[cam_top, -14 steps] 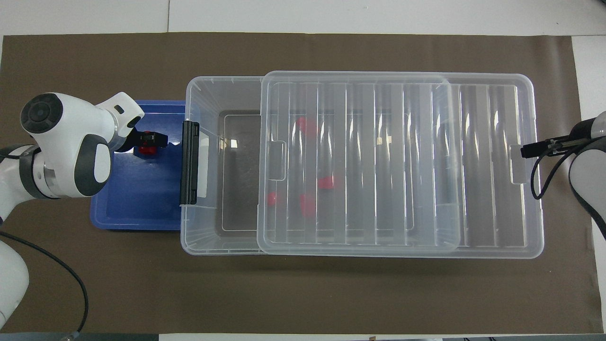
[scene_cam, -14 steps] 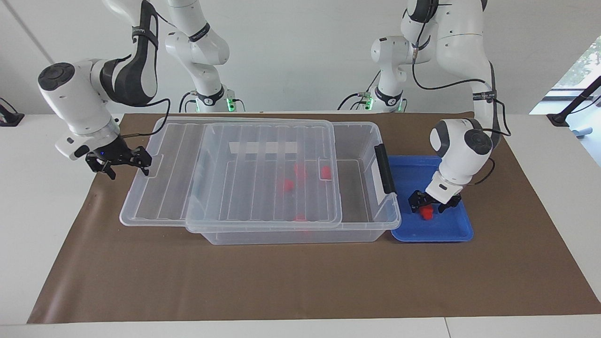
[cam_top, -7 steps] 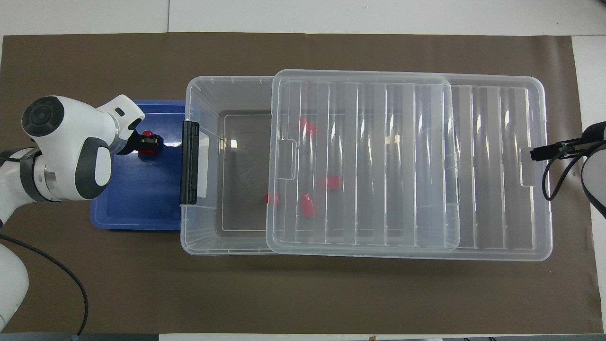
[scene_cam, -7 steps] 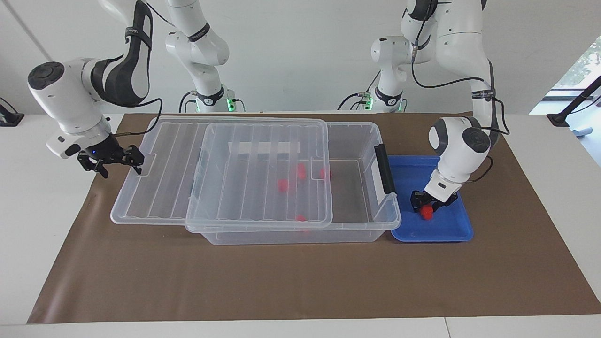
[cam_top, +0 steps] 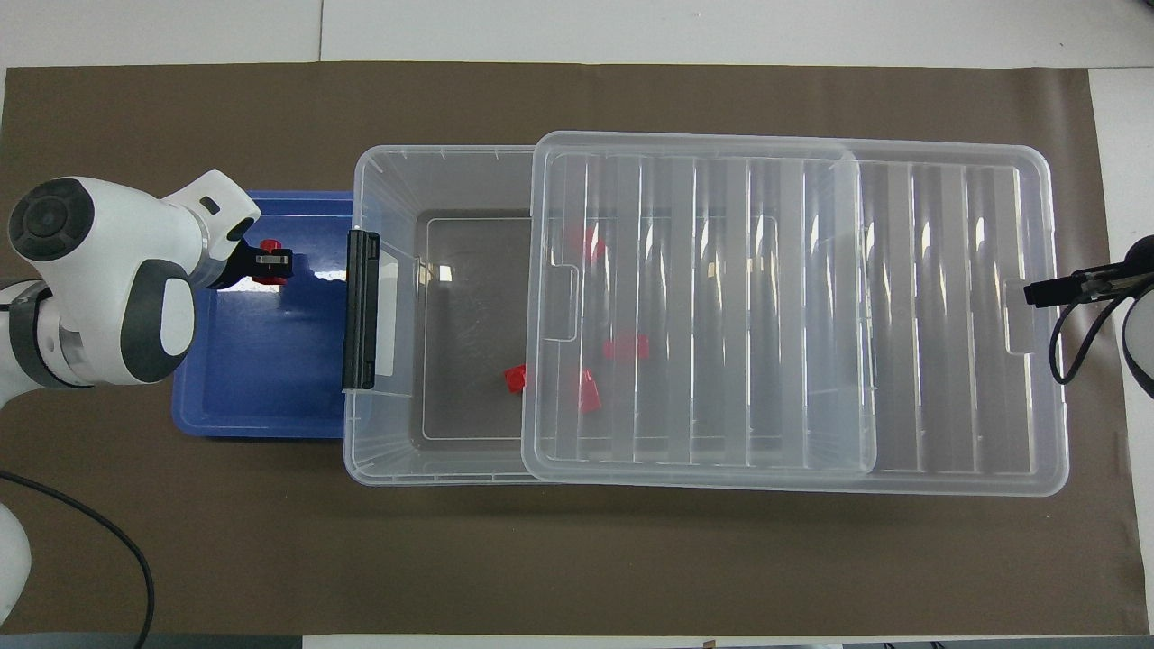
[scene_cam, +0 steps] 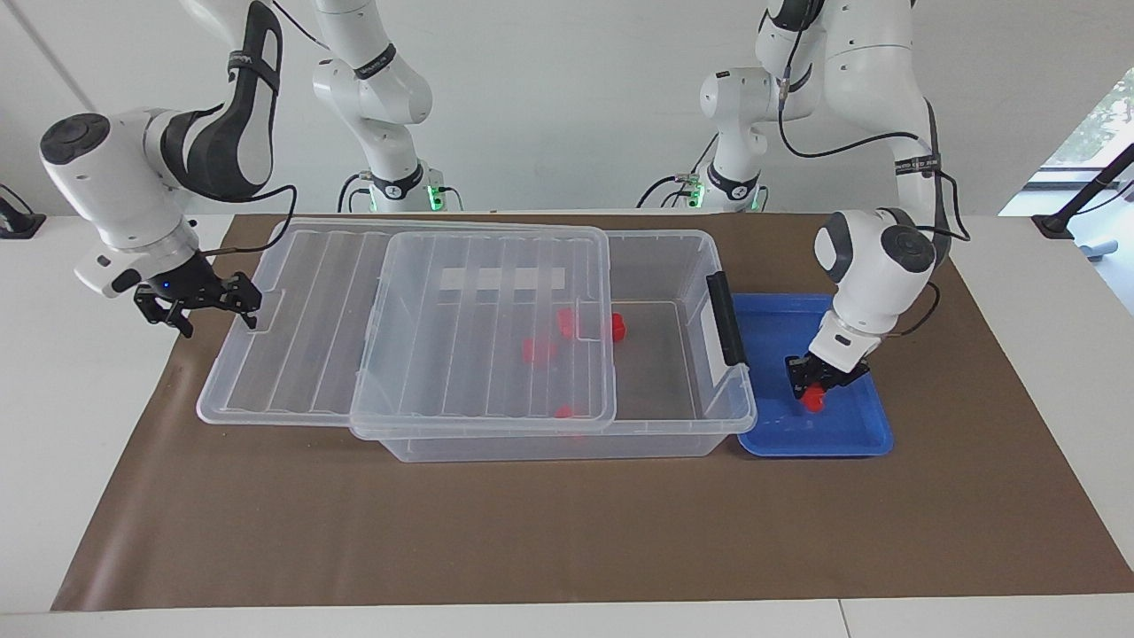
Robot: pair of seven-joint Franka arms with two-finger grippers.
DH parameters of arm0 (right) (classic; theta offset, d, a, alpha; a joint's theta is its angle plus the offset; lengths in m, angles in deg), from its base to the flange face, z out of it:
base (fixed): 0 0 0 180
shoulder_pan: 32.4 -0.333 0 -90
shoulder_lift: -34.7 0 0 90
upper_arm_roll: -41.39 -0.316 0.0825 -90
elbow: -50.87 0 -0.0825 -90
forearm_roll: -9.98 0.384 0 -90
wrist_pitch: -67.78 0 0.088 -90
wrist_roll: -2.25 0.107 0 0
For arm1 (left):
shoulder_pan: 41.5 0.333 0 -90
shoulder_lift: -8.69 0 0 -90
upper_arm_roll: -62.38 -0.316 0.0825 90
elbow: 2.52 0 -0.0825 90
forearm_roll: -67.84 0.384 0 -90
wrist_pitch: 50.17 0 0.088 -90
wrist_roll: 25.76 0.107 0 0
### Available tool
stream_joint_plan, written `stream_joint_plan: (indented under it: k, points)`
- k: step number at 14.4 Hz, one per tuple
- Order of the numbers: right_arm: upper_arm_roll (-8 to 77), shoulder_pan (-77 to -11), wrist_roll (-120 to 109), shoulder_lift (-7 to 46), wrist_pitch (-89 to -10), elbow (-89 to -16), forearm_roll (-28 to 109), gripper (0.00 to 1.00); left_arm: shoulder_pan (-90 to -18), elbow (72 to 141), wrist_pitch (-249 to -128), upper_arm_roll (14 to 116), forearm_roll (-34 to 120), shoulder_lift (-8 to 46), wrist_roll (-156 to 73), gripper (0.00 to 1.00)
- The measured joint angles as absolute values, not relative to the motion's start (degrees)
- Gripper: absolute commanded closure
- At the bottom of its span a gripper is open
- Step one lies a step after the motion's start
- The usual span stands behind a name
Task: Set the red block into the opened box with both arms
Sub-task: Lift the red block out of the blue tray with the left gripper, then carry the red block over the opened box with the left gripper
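The clear box (scene_cam: pixel 726 409) (cam_top: pixel 356 451) stands mid-table with its ribbed lid (scene_cam: pixel 478 337) (cam_top: pixel 721 315) slid partway off toward the right arm's end. Several red blocks (scene_cam: pixel 617 329) (cam_top: pixel 515 379) lie inside it. My right gripper (scene_cam: pixel 213 310) (cam_top: pixel 1046 290) is open at the lid's end tab, one fingertip hooked against it. My left gripper (scene_cam: pixel 815 390) (cam_top: pixel 270 261) is low in the blue tray (scene_cam: pixel 850 434) (cam_top: pixel 252 397), shut on a red block (scene_cam: pixel 812 401) (cam_top: pixel 268 245). Whether that block is clear of the tray floor I cannot tell.
A black latch (scene_cam: pixel 726 319) (cam_top: pixel 361 311) runs along the box's end beside the tray. My two arms' green-lit bases (scene_cam: pixel 403 190) (scene_cam: pixel 726 186) stand at the robots' edge. A brown mat (scene_cam: pixel 567 532) covers the table.
The left gripper's fingers have closed on the red block in the tray. The right gripper has dragged the lid farther toward the right arm's end, uncovering more of the box.
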State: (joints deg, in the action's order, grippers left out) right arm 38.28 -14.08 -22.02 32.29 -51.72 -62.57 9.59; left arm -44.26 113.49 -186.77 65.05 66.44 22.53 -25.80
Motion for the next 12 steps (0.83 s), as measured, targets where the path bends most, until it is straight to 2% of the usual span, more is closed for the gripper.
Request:
stream_joint_plan:
  k: [3, 6, 9, 12]
  points:
    - [38.28, -14.03, -22.03, 32.29, -51.78, -62.56, 9.58, 0.00, -44.31, 112.20, -180.17, 65.21, 66.44, 17.61, -25.79, 1.00]
    - [38.32, -13.99, -22.55, 32.29, -51.91, -62.54, 9.43, 0.00, -44.68, 106.26, -168.77, 66.33, 66.44, 13.71, -25.79, 1.00]
    - [38.39, -13.61, -23.12, 32.29, -52.05, -62.42, 8.37, 0.00, -45.68, 101.01, -162.55, 68.95, 66.44, 12.45, -28.23, 1.00]
    - [38.44, -13.15, -23.47, 32.29, -52.06, -62.38, 8.31, 0.00, -47.98, 99.79, -161.91, 73.17, 66.45, 12.37, -37.53, 1.00]
